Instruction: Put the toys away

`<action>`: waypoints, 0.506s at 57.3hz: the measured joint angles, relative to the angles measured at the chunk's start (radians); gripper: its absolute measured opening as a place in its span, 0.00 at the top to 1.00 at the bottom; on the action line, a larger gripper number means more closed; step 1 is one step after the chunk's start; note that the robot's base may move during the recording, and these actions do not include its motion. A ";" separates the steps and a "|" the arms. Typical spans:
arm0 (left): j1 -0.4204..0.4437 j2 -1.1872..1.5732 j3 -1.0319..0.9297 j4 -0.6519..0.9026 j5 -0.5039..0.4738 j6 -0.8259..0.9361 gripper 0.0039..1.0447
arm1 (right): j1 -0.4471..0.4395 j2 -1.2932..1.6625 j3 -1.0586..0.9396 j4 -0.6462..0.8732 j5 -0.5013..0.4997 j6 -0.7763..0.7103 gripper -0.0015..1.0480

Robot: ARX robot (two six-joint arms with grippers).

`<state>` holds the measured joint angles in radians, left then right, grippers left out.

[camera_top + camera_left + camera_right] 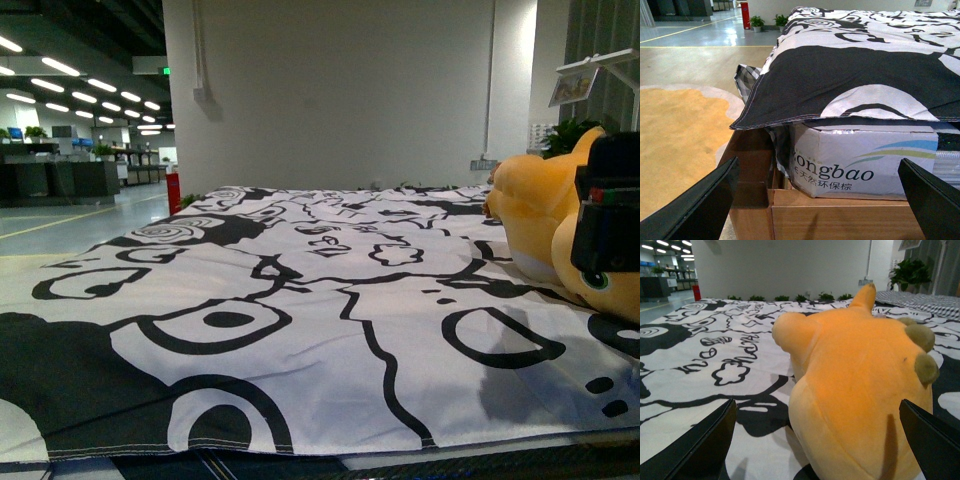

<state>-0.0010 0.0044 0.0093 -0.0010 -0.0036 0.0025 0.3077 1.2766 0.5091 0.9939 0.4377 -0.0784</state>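
The toy is a yellow-orange plush animal [540,215] lying on a black-and-white patterned cloth [300,300] at the right side of the front view. In the right wrist view the plush [860,390] fills the middle, with a pointed ear up and dull spots on one side. My right gripper [815,440] is open, its two black fingers spread on either side of the plush body without touching it. The black body of my right arm [607,215] partly covers the plush. My left gripper [815,200] is open and holds nothing, low beside the covered surface's edge.
The left wrist view shows the cloth's hem [790,117] hanging over a white printed box [860,165] on a wooden frame [840,215]. A tan rug [675,145] and grey floor lie beside it. A white wall [340,90] stands behind.
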 joint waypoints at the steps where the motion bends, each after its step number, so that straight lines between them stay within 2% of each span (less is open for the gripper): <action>1: 0.000 0.000 0.000 0.000 0.000 0.000 0.06 | 0.000 0.004 0.003 0.011 0.001 -0.008 0.06; 6: 0.000 0.000 0.000 0.000 0.000 0.000 0.06 | 0.000 0.035 0.009 0.071 0.002 -0.048 0.06; 29: 0.000 0.000 0.000 0.000 0.000 0.000 0.06 | 0.022 0.161 0.074 0.133 -0.019 -0.082 0.06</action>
<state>-0.0010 0.0044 0.0093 -0.0010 -0.0036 0.0025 0.3294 1.4380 0.5827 1.1271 0.4191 -0.1600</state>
